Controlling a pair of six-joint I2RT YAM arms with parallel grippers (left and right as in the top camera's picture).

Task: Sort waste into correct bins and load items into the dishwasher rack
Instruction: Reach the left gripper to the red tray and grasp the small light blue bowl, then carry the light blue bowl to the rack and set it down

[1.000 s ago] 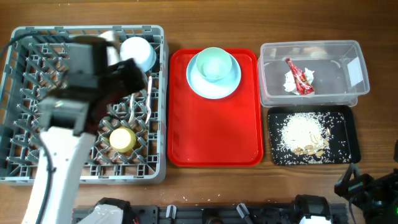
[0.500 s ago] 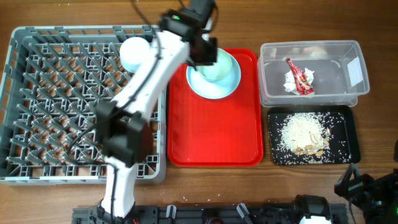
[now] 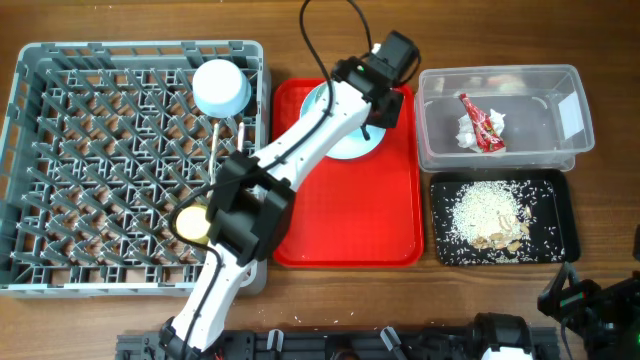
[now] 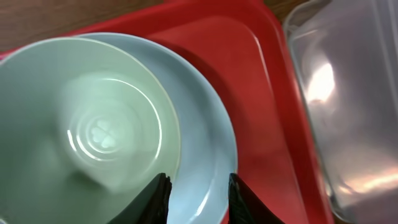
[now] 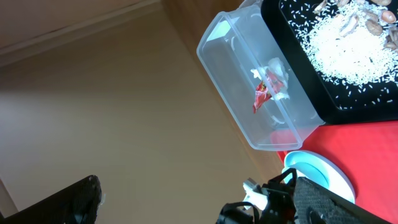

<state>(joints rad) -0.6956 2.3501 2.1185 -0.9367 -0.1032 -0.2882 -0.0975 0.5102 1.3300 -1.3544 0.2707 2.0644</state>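
A pale green bowl [image 4: 93,124] sits on the light blue plate [image 4: 211,143] at the back of the red tray [image 3: 345,215]. My left gripper [image 4: 198,186] hangs over the plate's right side [image 3: 372,118], its jaws partly open and astride the strip of plate between the bowl and the plate's edge, holding nothing. The grey dishwasher rack [image 3: 130,47] on the left holds an upturned light blue bowl [image 3: 222,88] and a yellow-green cup [image 3: 195,222]. The clear tub [image 3: 430,120] contains the red wrapper [image 3: 480,122] and the napkin [image 3: 468,132]. Rice scraps [image 3: 485,215] lie in the black tray [image 3: 560,195]. My right gripper [image 5: 199,199] is wide open.
My left arm stretches diagonally from the table's front edge, across the rack's right corner and the red tray. The clear tub's wall [image 4: 348,93] stands close to the right of the left gripper. My right arm [image 3: 590,300] sits low at the front right corner.
The left arm has swung from over the rack across to the plate on the red tray. Its jaws have gone from shut to partly open. The right arm has not moved.
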